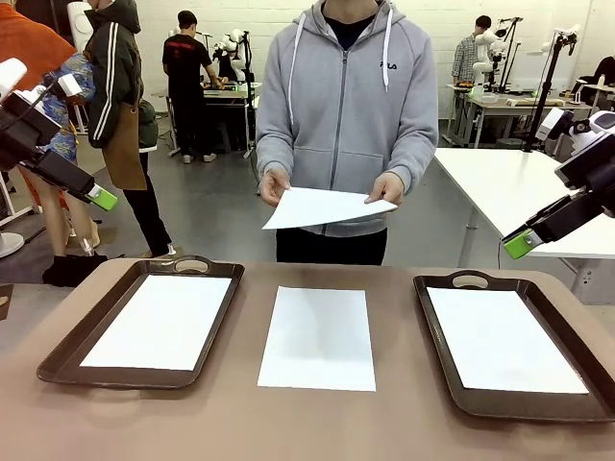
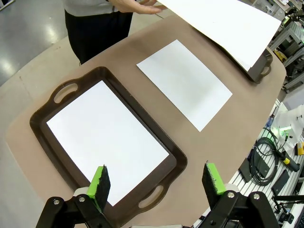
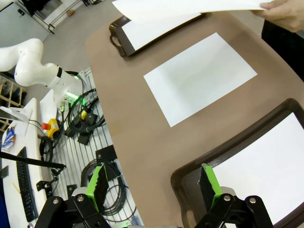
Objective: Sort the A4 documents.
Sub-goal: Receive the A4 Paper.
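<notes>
The middle A4 sheet (image 1: 317,336) points its long axis at the person (image 1: 336,96), about equally far from the spread, empty left gripper (image 2: 156,183) and right gripper (image 3: 154,183).

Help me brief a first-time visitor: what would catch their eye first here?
A person in a grey hoodie stands at the far side, holding a plain white paper sheet in both hands above the brown table. On it lie three more white sheets: one in the left dark brown handled tray, one in the right tray, one bare between them. The green-padded left gripper and right gripper hang open, empty.
</notes>
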Tool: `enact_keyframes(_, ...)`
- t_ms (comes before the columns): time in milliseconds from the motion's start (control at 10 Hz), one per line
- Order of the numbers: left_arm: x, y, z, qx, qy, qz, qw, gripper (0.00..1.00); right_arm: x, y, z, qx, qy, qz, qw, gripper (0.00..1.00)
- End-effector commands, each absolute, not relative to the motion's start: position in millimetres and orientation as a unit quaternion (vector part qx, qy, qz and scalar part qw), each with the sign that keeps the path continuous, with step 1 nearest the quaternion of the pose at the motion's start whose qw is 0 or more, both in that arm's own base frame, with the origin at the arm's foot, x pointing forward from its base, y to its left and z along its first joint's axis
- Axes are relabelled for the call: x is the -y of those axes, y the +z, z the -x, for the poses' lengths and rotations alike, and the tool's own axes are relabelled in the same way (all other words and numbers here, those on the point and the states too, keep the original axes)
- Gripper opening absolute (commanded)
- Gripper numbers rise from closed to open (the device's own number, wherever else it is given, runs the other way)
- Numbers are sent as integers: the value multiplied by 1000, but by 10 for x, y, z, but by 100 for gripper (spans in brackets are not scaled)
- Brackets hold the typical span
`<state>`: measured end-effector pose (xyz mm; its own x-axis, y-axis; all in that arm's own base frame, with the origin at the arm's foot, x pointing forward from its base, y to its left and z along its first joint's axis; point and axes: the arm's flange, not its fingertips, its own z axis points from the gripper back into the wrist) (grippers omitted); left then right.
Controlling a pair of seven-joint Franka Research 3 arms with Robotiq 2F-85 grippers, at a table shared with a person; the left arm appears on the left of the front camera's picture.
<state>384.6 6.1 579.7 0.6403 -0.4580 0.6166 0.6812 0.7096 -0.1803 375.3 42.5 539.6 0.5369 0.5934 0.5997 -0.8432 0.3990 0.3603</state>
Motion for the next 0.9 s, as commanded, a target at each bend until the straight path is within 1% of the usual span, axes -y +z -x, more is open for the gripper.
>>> enact_keyframes(0, -60, 5787, -3818, 276, -323, 204, 882, 100, -431, 5385, -3752, 189, 440, -322, 817, 100)
enact_keyframes(800, -60, 5787, -3818, 276, -323, 204, 882, 100, -431, 5385, -3752, 189, 440, -322, 817, 100)
